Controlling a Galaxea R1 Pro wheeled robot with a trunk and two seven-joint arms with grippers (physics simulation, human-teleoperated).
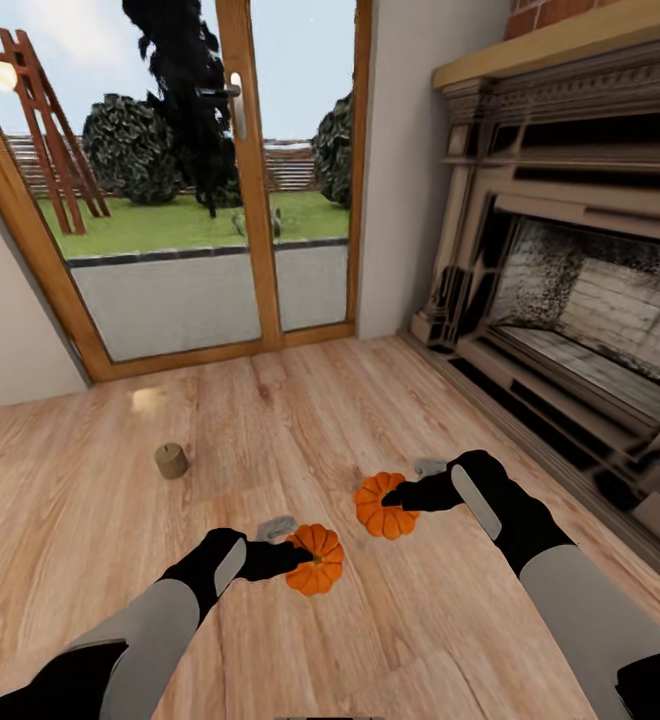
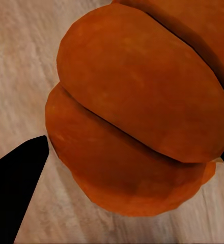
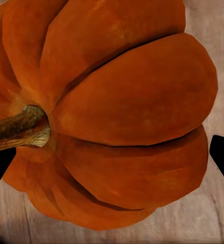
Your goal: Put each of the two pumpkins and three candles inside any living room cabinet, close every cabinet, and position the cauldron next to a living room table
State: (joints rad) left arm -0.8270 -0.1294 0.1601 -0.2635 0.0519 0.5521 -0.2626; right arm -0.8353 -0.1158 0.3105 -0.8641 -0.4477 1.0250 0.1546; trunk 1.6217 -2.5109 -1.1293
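A: Both pumpkins are over by the front of the fireplace point(image 1: 570, 290), out from its hearth edge, and the job is to get them to a cabinet. One arm is at each.

B: Which arm has which?

A: The left gripper point(image 1: 282, 558) is at the pumpkin farther from the fireplace point(image 1: 316, 560). The right gripper point(image 1: 402, 497) is at the pumpkin nearer the fireplace point(image 1: 384, 505). The two pumpkins are near each other, not touching.

B: Claw state?

A: On the left wrist camera, the orange ribs point(image 2: 142, 112) are sitting between two dark fingertips point(image 2: 15, 178), one on each flank, so the claw is straddling it. Clenched or loose, I can't tell. Same on the right: the pumpkin and its stem point(image 3: 18, 127) are sitting between dark fingertips point(image 3: 223, 155), grip not readable. Whether the pumpkins are resting on the planks or held up off them, I can't tell either.

B: Arm pose?

A: Both forearms are stretching forward and down, low to the floor, wrists angling inward toward each other, fingers nearly level at the pumpkins' sides. My guess is a double side grasp is already in place.

B: Anything else from the task?

A: One candle point(image 1: 171, 460) is standing upright on the floor, well away from the fireplace, over toward the glass door point(image 1: 170, 180). Untouched.
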